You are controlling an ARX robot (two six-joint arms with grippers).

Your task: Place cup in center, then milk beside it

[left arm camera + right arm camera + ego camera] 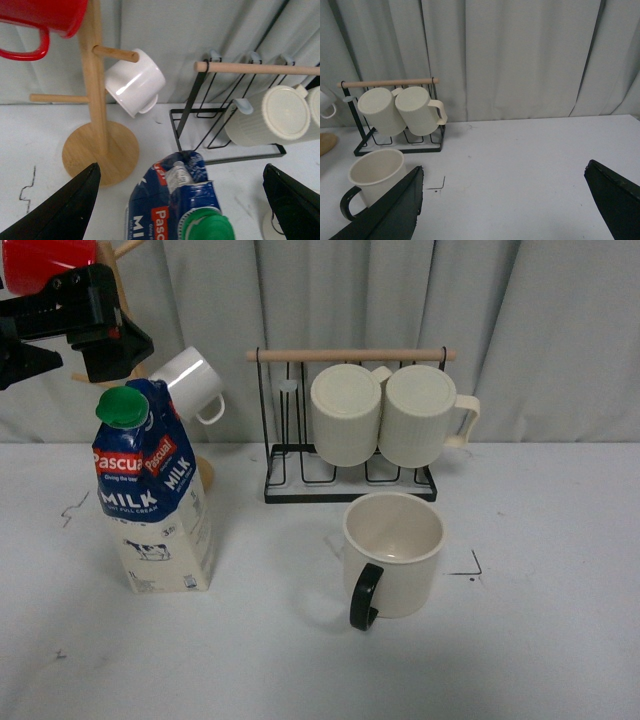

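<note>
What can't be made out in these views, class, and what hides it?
Front view: red mug, cut off by the top edge.
Left wrist view: milk carton, lower body cut off by the bottom edge.
Front view: carton's small print, too small to read.
Front view: one corner mark shows; others perhaps behind the cup.
</note>
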